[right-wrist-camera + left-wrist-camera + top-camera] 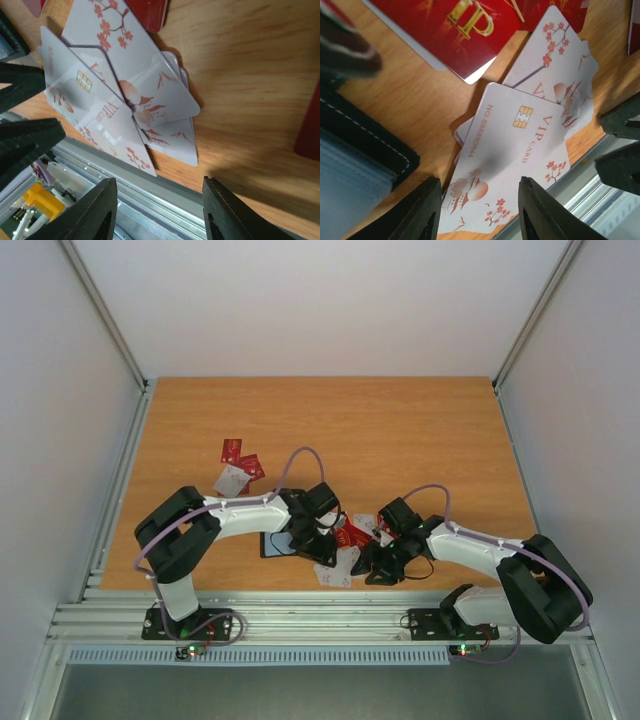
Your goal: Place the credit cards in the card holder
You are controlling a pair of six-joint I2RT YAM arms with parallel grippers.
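Note:
A pile of white credit cards (337,570) with red marks lies at the table's near edge, with red cards (352,534) just behind it. More cards (237,465) lie farther back left. The black card holder (277,545) lies open left of the pile, partly under my left arm; its grey-blue pockets show in the left wrist view (350,175). My left gripper (480,212) is open and empty, just above a white VIP card (512,160). My right gripper (160,212) is open and empty, over the table edge beside the white pile (130,95).
A metal rail (320,615) runs along the table's near edge, right beside the white cards; it also shows in the right wrist view (165,200). The two grippers are close together above the pile. Grey walls stand on both sides.

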